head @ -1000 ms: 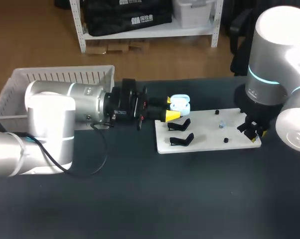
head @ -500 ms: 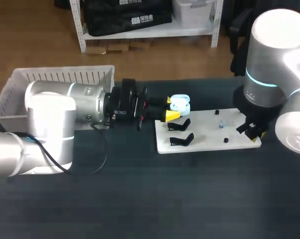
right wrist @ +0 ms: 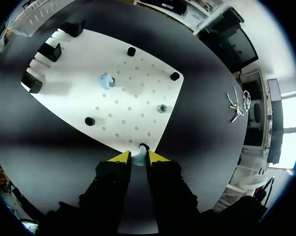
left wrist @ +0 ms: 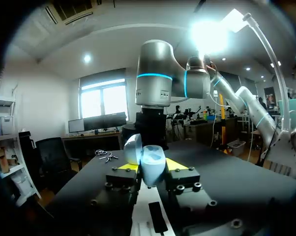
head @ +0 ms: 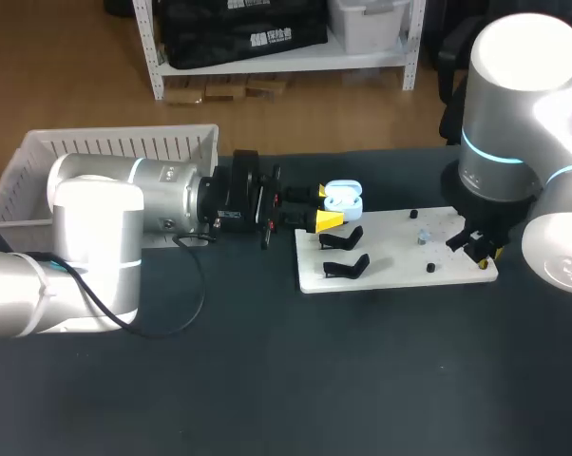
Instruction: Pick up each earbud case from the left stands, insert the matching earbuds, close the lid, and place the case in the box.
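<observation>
Open case (head: 342, 197) clamped in left fingers (head: 329, 220) above white board's (head: 390, 271) left end. At its right corner, right fingers (right wrist: 119, 157) look closed on an earbud (right wrist: 137, 158), well right of the case.

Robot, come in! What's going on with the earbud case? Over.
Left gripper shut on open case. Right gripper shut on earbud at board corner. Other earbud on board. Over.

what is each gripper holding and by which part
Left gripper: the open earbud case, clamped across its lower body. Right gripper: seems to pinch a pale earbud at the corner of the white board.
</observation>
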